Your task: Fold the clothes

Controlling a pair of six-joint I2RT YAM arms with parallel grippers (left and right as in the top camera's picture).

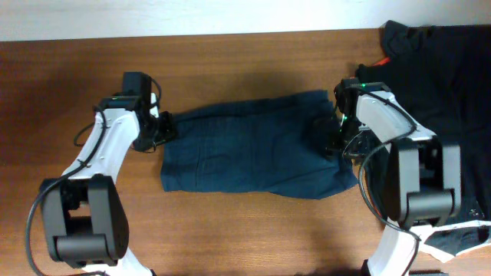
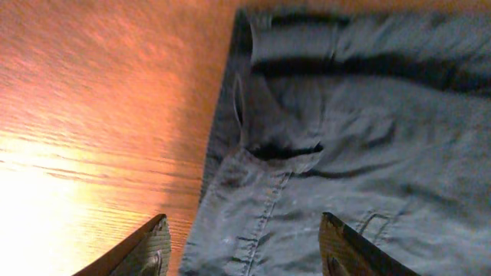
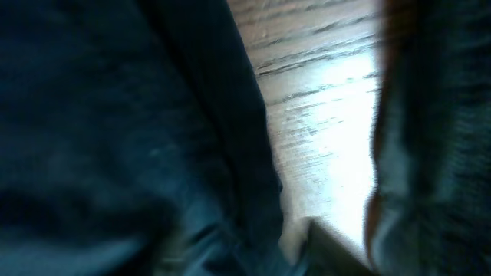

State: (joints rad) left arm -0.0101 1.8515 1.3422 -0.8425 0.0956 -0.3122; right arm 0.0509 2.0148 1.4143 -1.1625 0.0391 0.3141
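Navy-blue shorts (image 1: 253,149) lie folded flat across the middle of the table. My left gripper (image 1: 165,129) is at their left edge. In the left wrist view it is open (image 2: 245,249), its fingers straddling the seamed edge of the shorts (image 2: 360,138). My right gripper (image 1: 330,136) is low over the shorts' right edge. The right wrist view is blurred: dark blue cloth (image 3: 115,138) fills the left and hides one finger. The other finger shows at the bottom, just right of the middle, and the gripper (image 3: 253,253) looks open.
A heap of black clothes (image 1: 441,69) with a red bit (image 1: 381,61) covers the table's back right corner. A white-edged piece (image 1: 460,234) lies at the front right. Bare wooden table (image 1: 253,230) shows in front of and left of the shorts.
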